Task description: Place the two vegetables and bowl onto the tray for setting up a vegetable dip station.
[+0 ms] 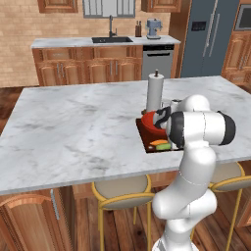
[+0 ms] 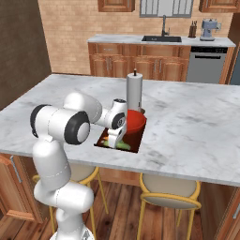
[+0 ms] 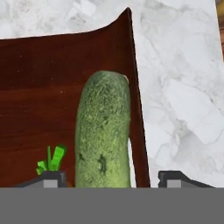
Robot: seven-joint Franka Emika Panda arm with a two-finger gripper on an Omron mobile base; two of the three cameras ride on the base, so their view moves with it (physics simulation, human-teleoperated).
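A grey-veined marble island (image 1: pixel 73 127) fills the kitchen, with wooden cabinets and a sink behind. In the left base view the arm's white elbow hides most of the dark reddish-brown tray (image 1: pixel 143 133); the round red bowl (image 1: pixel 151 120) sits on it, the orange carrot (image 1: pixel 159 142) and green cucumber (image 1: pixel 163 146) near its front edge, a white paper-towel roll (image 1: pixel 154 93) upright behind.

From the right base view the pincer (image 2: pixel 115 139) hangs low over the tray (image 2: pixel 133 140), bowl (image 2: pixel 133 121) just beyond it.

In the hand view the pebbled, stubby cucumber (image 3: pixel 102 135) lies on the tray (image 3: pixel 43 87) between the spread fingertips (image 3: pixel 52 177), untouched, with green carrot leaves (image 3: pixel 51 159) beside it.
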